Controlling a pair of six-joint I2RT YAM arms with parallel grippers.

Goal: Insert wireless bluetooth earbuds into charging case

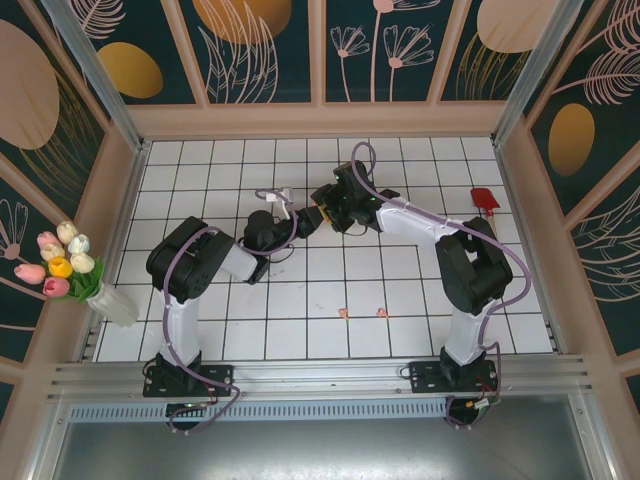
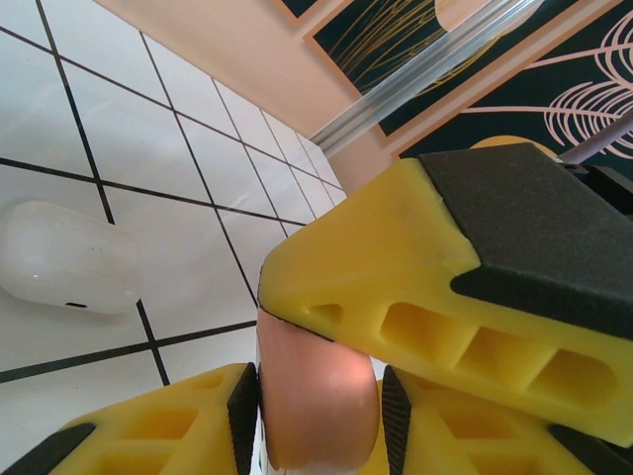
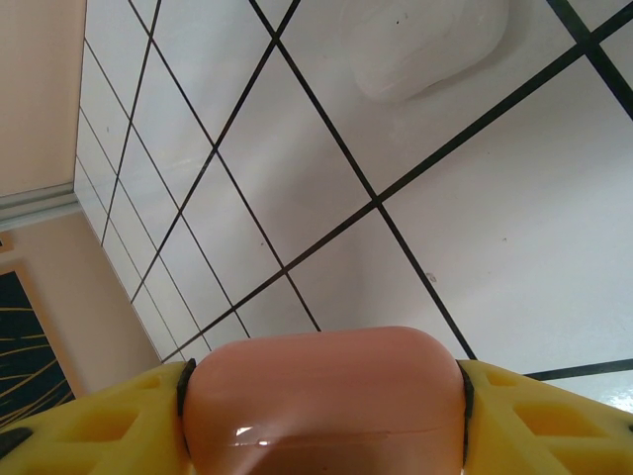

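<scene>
- Table (image 1: pixel 300 290): white tiles, black grid lines.
- Pink case (image 3: pixel 321 406): glossy salmon-pink, unpatterned.
- White case (image 2: pixel 64 257): plain white.
- Earbuds (image 1: pixel 343 313) (image 1: pixel 381 312): two, both salmon-pink.
- Gripper fingers (image 3: pixel 554 421): yellow, with black pads.
- Walls (image 1: pixel 260 50): dark teal with gold and peach flower-and-leaf motifs.
- Tulips (image 1: pixel 60 262): pink, yellow and white.
- Vase (image 1: pixel 112 303): white.
- Small object (image 1: pixel 485 200): red.

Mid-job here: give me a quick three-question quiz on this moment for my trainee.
1. True or false: the salmon-pink rounded charging case lies free on the white tiled table.
2. How many tiny salmon-pink earbuds lie loose on the table? A one, B two, C four.
3. Fill in: the small red object lies toward the table's ____ edge.
Key: 1 false, the right gripper holds it and the left gripper is closing on it; 2 B; 3 right.
</scene>
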